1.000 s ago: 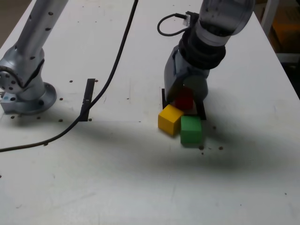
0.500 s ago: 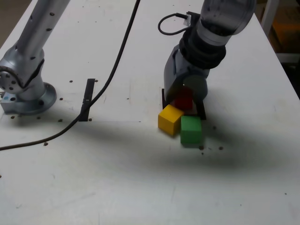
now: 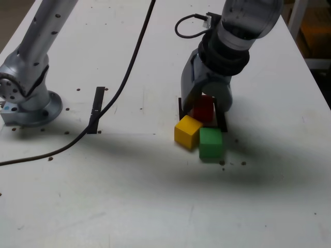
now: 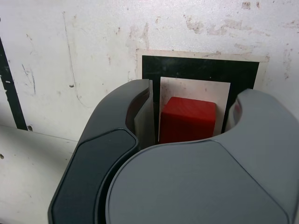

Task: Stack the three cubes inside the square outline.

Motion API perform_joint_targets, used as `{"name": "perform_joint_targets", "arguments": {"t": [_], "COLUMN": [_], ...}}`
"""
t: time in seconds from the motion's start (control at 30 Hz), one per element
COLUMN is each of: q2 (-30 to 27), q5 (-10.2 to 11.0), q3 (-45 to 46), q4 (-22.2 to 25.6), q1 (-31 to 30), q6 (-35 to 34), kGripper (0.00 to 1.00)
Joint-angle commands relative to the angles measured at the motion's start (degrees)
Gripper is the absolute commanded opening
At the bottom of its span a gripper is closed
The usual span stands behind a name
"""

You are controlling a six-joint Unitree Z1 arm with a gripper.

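- I see the red cube (image 4: 188,119) sitting inside the square outline (image 4: 200,70), on its white centre; I judge the first of three placed
- My gripper (image 3: 206,107) hangs over it, jaws spread, a gap on each side of the cube in the wrist view; so it is let go, not gripped
- The yellow cube (image 3: 187,132) and green cube (image 3: 211,143) lie on the table (image 3: 129,196) at about 6 o'clock of the outline in the exterior view, touching each other; both still need stacking
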Motion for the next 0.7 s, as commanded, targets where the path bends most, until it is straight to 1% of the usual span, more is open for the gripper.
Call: {"name": "perform_joint_targets", "arguments": {"t": [0.0, 0.17, 0.23, 0.37, 0.5, 0.53, 0.63, 0.67], "q2": [0.2, 0.0, -0.4, -2.3, -5.4, -6.6, -9.5, -11.1], "q5": [0.1, 0.0, -0.2, -1.1, -2.4, -3.1, -4.8, -5.8], "q3": [-0.1, -0.2, -0.3, -0.7, -1.7, -1.9, -1.0, -0.1], "q4": [0.2, 0.3, 0.5, 2.3, 6.1, 7.4, 9.2, 9.7], "q1": [0.1, 0.1, 0.1, -0.2, -0.9, -1.4, -2.9, -4.0], "q6": [0.2, 0.1, -0.2, -1.8, -4.7, -6.1, -9.7, -11.8], "kGripper": [0.80, 0.95, 0.98, 1.00, 1.00, 1.00, 1.00, 1.00]}}
